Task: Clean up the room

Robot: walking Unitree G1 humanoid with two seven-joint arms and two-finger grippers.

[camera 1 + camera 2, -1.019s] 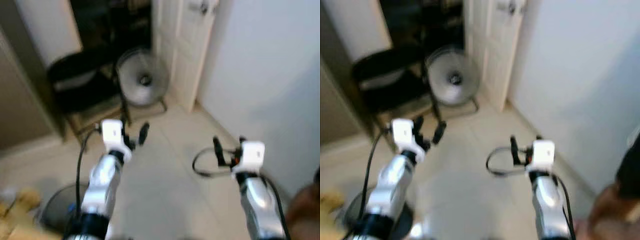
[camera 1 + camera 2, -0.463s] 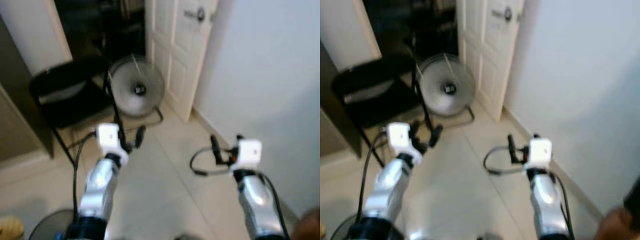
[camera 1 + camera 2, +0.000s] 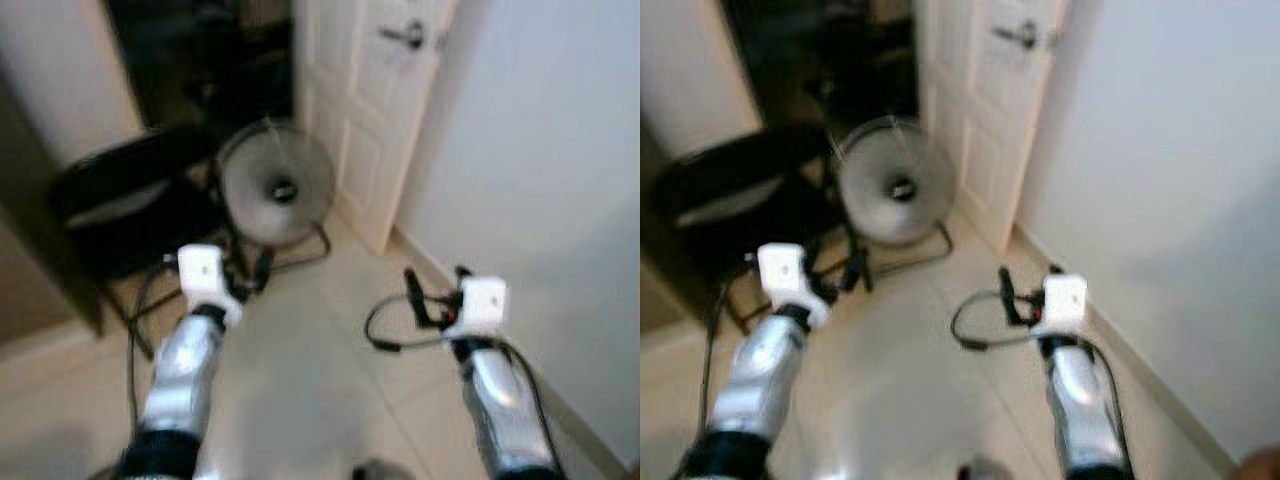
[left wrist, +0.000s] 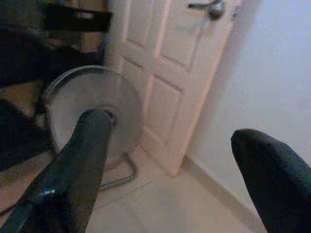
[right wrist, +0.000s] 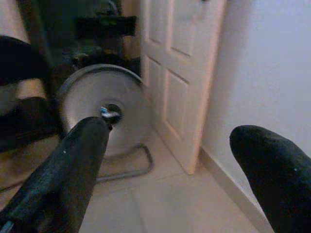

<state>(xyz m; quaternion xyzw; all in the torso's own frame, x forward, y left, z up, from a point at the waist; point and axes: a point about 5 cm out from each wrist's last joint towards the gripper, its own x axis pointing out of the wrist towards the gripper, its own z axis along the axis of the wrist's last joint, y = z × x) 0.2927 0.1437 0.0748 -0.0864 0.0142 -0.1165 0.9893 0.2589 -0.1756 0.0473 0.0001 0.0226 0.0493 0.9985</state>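
Left claw [image 3: 253, 279] and right claw [image 3: 436, 285] are held spread and empty above the tiled floor [image 3: 310, 380]. A fan [image 3: 276, 189] is stood beside a white door [image 3: 375, 110], a black chair [image 3: 120, 200] next to it.

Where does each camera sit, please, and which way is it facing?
Eye views: head, looking down at the tiled floor; both silver arms, left pincer and right pincer.
Left wrist view: along its open black fingers toward the fan and white door.
Right wrist view: likewise, along its own open fingers.
All share fan and door.
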